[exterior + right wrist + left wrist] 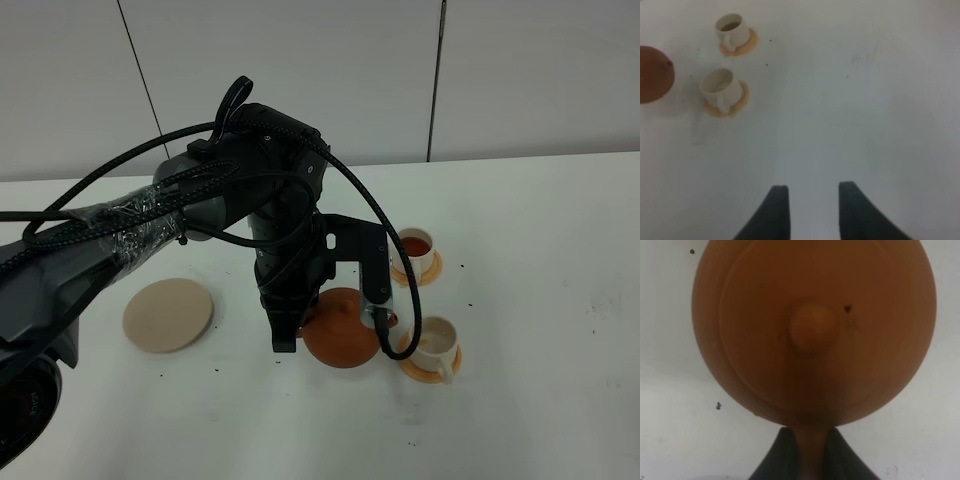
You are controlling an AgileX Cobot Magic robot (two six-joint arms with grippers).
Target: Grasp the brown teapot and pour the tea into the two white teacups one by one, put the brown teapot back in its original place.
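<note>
From high we see the brown teapot (342,330) just beside the empty-looking near teacup (437,338); the far teacup (426,262) holds tea (414,245). Left wrist: the left claw (811,436) grips its handle. Right wrist: the right claw (812,192) stands wide, empty. Next, we think, tilt the spout over the near teacup.

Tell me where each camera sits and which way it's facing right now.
Exterior high: mounted above, looking down at the table; shows the left arm over the brown teapot.
Left wrist: behind the left hand, looking onto the teapot's lid; hand shut on its handle.
Right wrist: behind the open right hand, facing the table and two white teacups.
All three share the teapot.
</note>
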